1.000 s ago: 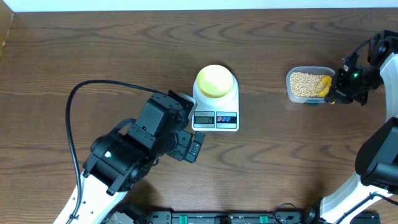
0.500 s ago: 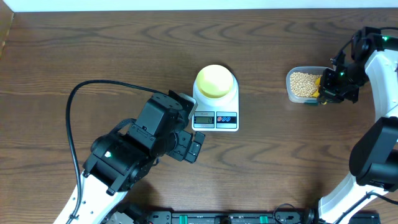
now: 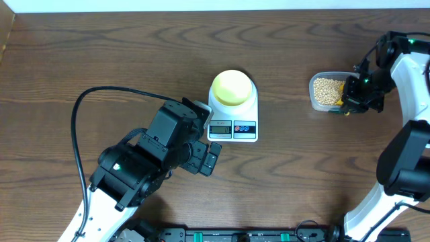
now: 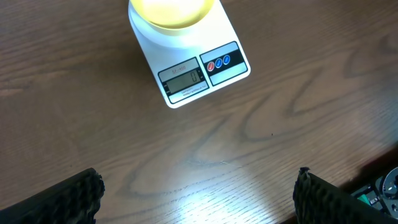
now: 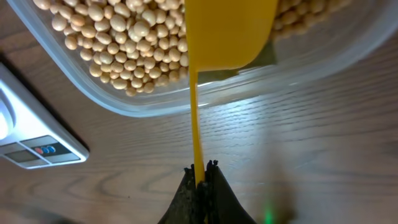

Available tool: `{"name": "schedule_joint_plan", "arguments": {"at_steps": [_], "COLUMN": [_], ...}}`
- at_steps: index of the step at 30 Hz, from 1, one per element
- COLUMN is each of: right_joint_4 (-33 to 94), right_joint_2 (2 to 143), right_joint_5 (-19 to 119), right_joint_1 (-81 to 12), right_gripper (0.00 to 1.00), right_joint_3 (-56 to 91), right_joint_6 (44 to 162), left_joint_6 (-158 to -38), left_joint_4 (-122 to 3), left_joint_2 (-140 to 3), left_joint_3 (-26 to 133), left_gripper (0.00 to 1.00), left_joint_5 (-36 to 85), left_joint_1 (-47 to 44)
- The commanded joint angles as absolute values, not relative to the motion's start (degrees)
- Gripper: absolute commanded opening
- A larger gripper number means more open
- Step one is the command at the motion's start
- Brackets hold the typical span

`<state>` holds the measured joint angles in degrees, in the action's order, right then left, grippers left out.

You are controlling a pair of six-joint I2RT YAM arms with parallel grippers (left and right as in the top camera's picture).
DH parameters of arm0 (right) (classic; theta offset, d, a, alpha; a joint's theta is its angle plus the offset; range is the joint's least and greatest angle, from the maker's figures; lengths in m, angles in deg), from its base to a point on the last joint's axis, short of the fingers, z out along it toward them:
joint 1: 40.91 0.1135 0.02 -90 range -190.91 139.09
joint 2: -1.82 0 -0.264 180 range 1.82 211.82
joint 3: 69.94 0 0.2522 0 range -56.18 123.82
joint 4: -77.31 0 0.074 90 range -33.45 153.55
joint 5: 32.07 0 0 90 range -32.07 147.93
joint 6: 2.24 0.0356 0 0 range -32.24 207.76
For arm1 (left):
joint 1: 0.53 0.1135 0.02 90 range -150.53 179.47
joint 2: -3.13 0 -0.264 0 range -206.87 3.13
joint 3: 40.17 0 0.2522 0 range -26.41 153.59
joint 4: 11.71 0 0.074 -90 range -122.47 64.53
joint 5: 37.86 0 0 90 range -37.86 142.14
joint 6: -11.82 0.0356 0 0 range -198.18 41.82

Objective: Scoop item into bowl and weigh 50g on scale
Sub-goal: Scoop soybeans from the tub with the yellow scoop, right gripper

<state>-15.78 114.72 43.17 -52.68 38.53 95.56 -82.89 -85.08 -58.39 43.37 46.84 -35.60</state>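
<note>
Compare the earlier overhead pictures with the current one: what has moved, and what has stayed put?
The right gripper, shut on the yellow spoon handle, shifted left over the tub of beans. The left gripper, bowl and scale stayed put.

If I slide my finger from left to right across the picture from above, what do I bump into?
Left arm → scale, with the bowl on top → clear tub of beans → right gripper pinching the yellow spoon.
</note>
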Motion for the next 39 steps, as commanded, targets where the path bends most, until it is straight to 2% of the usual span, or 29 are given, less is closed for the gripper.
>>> {"name": "schedule_joint_plan", "arguments": {"at_steps": [1,18,39], "right_joint_4": [-16.67,-19.41,-19.69], "right_joint_2": [115.42,115.42,115.42], "right_joint_5": [39.87,33.40,23.21], "right_joint_1": [-52.51,-52.90,-60.51], "right_gripper": [0.01,0.01,0.01], "right_joint_3": [39.39,39.39,39.32], "right_joint_6": [94.27,91.36,82.22], "left_joint_6": [-83.22,-83.22,-83.22], "left_joint_4": [-85.23,-85.21,-85.21], "left_joint_2": [-58.61,-58.61,-58.61], "left_joint_3": [44.07,44.07,44.07], "left_gripper": [1.00,1.00,1.00], "left_joint_5": [46.55,46.55,46.57], "left_joint_1": [-35.43,-35.43,-35.43]}}
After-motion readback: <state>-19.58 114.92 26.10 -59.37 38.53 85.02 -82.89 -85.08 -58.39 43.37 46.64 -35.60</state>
